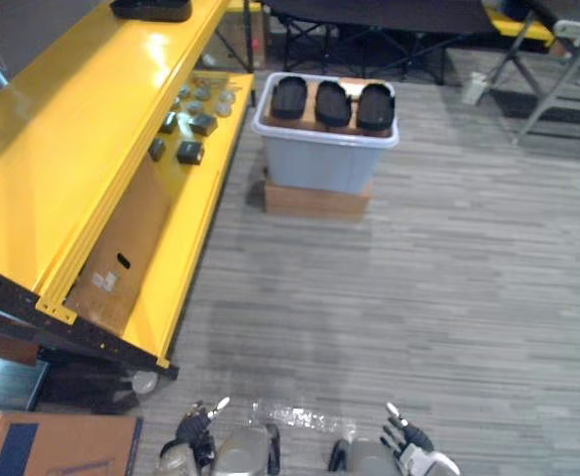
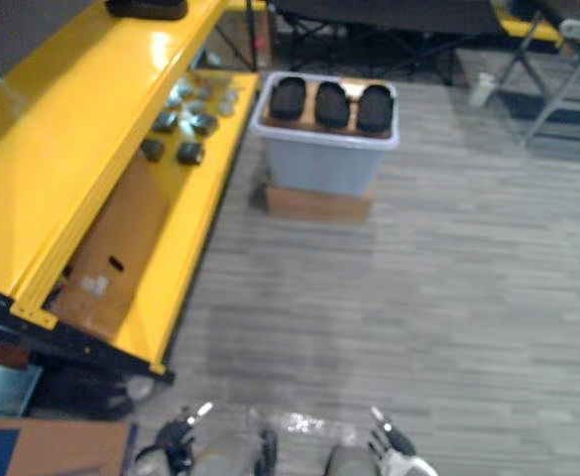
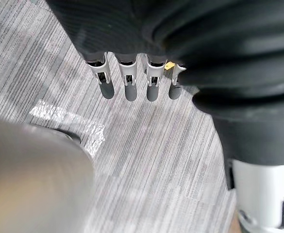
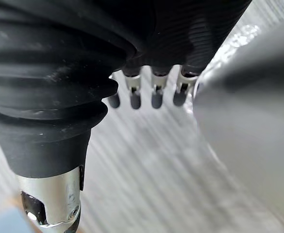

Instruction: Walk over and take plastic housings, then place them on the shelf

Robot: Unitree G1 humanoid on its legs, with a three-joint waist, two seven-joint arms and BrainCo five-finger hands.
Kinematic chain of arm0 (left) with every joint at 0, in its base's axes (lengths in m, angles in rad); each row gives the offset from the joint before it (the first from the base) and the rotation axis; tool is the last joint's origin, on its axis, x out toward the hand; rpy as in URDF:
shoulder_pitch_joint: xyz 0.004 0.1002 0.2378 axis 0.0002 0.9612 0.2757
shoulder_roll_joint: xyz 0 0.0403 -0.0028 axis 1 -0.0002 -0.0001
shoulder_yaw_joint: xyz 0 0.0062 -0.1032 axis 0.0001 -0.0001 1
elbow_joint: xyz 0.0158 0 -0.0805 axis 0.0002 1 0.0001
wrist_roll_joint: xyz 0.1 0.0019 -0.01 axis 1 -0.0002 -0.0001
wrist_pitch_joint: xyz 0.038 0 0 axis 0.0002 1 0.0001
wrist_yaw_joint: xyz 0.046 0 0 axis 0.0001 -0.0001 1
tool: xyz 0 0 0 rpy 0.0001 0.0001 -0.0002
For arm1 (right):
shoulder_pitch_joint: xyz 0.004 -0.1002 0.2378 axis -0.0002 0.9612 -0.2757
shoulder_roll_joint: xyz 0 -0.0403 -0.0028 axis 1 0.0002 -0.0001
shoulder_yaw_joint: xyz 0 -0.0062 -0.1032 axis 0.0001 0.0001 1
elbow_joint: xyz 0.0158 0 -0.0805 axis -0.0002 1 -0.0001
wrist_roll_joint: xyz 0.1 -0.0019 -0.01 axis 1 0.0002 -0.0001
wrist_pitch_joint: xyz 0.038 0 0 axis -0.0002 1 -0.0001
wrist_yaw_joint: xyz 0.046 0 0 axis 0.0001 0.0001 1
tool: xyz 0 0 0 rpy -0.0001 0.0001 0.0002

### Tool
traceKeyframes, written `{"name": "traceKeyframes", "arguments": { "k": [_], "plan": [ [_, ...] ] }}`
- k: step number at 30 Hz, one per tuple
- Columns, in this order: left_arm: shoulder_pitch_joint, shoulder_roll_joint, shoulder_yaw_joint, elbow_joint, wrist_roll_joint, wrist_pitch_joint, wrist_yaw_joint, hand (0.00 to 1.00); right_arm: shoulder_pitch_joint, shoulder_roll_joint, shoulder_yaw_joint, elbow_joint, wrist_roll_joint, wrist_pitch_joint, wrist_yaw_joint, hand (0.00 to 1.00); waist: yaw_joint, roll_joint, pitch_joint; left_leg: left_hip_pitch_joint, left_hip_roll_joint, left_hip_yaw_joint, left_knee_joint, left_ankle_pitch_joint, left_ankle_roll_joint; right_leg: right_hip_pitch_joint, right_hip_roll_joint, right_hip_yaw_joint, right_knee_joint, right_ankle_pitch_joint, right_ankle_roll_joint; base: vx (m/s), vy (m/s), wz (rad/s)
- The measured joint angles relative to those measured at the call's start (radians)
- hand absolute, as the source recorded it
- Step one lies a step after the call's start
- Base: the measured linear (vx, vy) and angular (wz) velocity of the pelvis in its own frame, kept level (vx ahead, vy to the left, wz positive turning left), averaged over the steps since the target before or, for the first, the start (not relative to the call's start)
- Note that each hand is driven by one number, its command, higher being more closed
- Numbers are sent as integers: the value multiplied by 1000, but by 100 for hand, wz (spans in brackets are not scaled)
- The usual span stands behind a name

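— Where are the pieces?

— Three black plastic housings (image 1: 332, 102), oval and shell-shaped, lie side by side at the top of a pale grey plastic tub (image 1: 324, 167). The tub stands on a low brown cardboard box (image 1: 314, 201), just beside the far end of the yellow metal shelf (image 1: 71, 149).

— How would you expect them to handle?

— My guess is light, stiff and hollow, with a smooth skin that could slide under the fingertips. I would take one across its narrow width, thumb on one long edge and fingers on the other, not pinch it at a rounded end. They sit close together, so an outer one gives more room.

— And the hands?

— Both hang low, well apart from the tub, over the grey plank floor (image 1: 448, 258). The left hand (image 3: 127, 85) has its fingers straight in a loose row with nothing in them; the right hand (image 4: 155, 92) looks the same, fingers relaxed and empty.

— Room on the shelf?

— The lower level carries small dark parts (image 1: 190, 152) and a sheet of brown cardboard (image 1: 121, 248); the glossy top looks mostly bare.
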Motion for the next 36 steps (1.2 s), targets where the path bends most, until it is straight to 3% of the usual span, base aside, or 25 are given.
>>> {"name": "traceKeyframes", "arguments": {
  "k": [3,7,8,10,11,12,13,14,15,16,17,19,21,22,24,25,26,27,29,31,32,33,34,35,36],
  "plan": [
    [-12,6,0,2,1,38,2,0,32,10,-46,18,-4,39,5,0,-7,-7,1,13,46,-5,-3,-25,-23,-43,49,45,-180,21,19,105,0,-14],
    [-27,-12,16,3,-14,42,27,0,142,50,-125,103,-57,110,1,0,-18,-3,2,53,62,-8,-6,-70,-75,-100,55,72,-369,154,-1,291,-119,3],
    [-30,-25,34,2,-20,42,36,0,184,76,-135,115,-67,125,1,0,-20,-3,2,87,66,-8,-15,-91,-105,-99,56,73,-371,178,-12,430,-247,9],
    [-32,-39,37,2,-48,42,47,0,210,100,-135,122,-80,144,-2,0,-27,5,-2,124,76,-12,-38,-107,-119,-101,63,77,-337,220,-33,391,-234,15],
    [-20,-70,41,0,-86,45,68,0,222,107,-152,116,-79,152,-6,0,-54,42,-26,159,120,-21,-82,-119,-148,-116,89,47,-266,231,-62,371,-208,20],
    [-19,-70,43,-2,-95,45,70,0,226,104,-152,111,-79,150,1,0,-56,44,-35,161,125,-21,-71,-117,-152,-119,91,40,-254,218,-76,478,-233,33],
    [-30,-89,43,-10,-125,43,74,0,234,92,-151,104,-79,143,7,0,-62,52,-34,120,151,-21,13,-82,-204,-122,96,18,-214,181,-103,379,-208,29],
    [-34,-113,61,-11,-137,44,76,0,230,76,-146,102,-78,130,3,0,-61,54,-34,57,171,0,155,-21,-200,-103,95,6,-204,152,-122,565,-322,31],
    [-36,-121,78,-15,-155,45,77,0,221,70,-136,95,-78,121,1,0,-61,58,-31,13,191,12,239,-4,-193,-82,96,-1,-215,143,-132,449,-287,25],
    [-37,-122,106,-17,-197,46,82,0,214,52,-127,79,-79,95,-7,0,-56,60,-26,-41,224,31,357,-12,-187,-25,103,-7,-245,130,-149,520,-273,19],
    [-33,-121,134,-22,-228,59,95,0,193,33,-128,54,-70,54,-18,0,-45,58,-23,-77,224,34,391,-15,-182,31,102,-9,-273,122,-157,402,-186,13],
    [-6,-122,150,-33,-248,74,99,0,125,4,-126,10,-50,-12,-19,0,-35,52,-7,-132,175,21,335,-15,-182,95,80,-9,-296,89,-141,332,-118,1],
    [24,-132,165,-56,-248,78,94,0,51,-21,-121,-59,-41,-61,-17,0,-20,74,6,-196,104,20,198,-5,-175,126,57,-9,-291,46,-136,225,28,5],
    [49,-138,187,-68,-230,77,86,0,12,-33,-117,-96,-41,-77,-17,0,4,82,12,-223,53,23,82,35,-164,140,35,-3,-265,9,-123,220,88,3],
    [117,-146,210,-74,-196,69,71,0,-17,-51,-82,-132,-41,-87,-17,0,39,99,17,-234,7,25,-79,133,-171,178,30,8,-238,-47,-100,290,128,-20],
    [170,-146,230,-52,-179,66,60,0,-33,-51,-52,-134,-42,-81,-19,0,75,91,15,-212,6,26,-88,238,-144,203,34,44,-222,-83,-93,363,163,-46],
    [193,-145,233,-36,-161,65,57,0,-35,-45,-33,-133,-43,-76,-19,0,84,78,11,-204,3,32,-80,258,-121,215,34,60,-224,-99,-90,443,177,-48],
    [218,-135,233,-23,-140,61,44,0,-37,-31,-4,-127,-51,-68,-18,0,96,51,-1,-217,-7,46,-40,216,-78,222,28,85,-232,-121,-107,475,146,-16],
    [217,-134,230,-23,-86,49,15,0,-48,-23,10,-108,-62,-44,-22,0,95,6,-2,-239,-24,50,25,148,-25,201,15,110,-165,-127,-73,476,117,-6],
    [190,-97,217,-25,-33,19,-8,0,-43,-21,9,-37,-86,-14,-22,0,78,-23,6,-187,-24,47,70,63,-18,62,-23,139,221,-73,110,558,143,1],
    [177,-85,213,-30,-35,10,-8,0,-36,-20,9,-14,-99,-8,-20,0,74,-28,10,-156,-25,44,72,54,-16,37,-39,132,306,-76,102,567,79,14],
    [154,-65,185,-55,-47,-13,-6,0,-11,-18,9,20,-121,1,-19,0,59,-28,12,-89,-23,34,66,28,-14,14,-54,106,376,-98,59,472,-4,23],
    [121,-57,164,-80,-65,-38,-5,0,19,-13,9,41,-124,14,-18,0,48,-15,7,-35,-11,25,44,18,-21,1,-48,77,308,-123,17,458,-31,27],
    [96,-55,151,-90,-91,-52,-4,0,29,-10,3,50,-121,18,-18,0,43,-11,4,-10,-2,20,27,18,-22,-4,-34,65,230,-130,2,431,-67,20],
    [49,-58,128,-121,-122,-73,-4,0,34,-10,-4,60,-121,17,-18,0,35,-1,-3,19,23,17,-7,19,-35,-32,1,53,38,-124,-11,322,-63,4]
  ]
}}
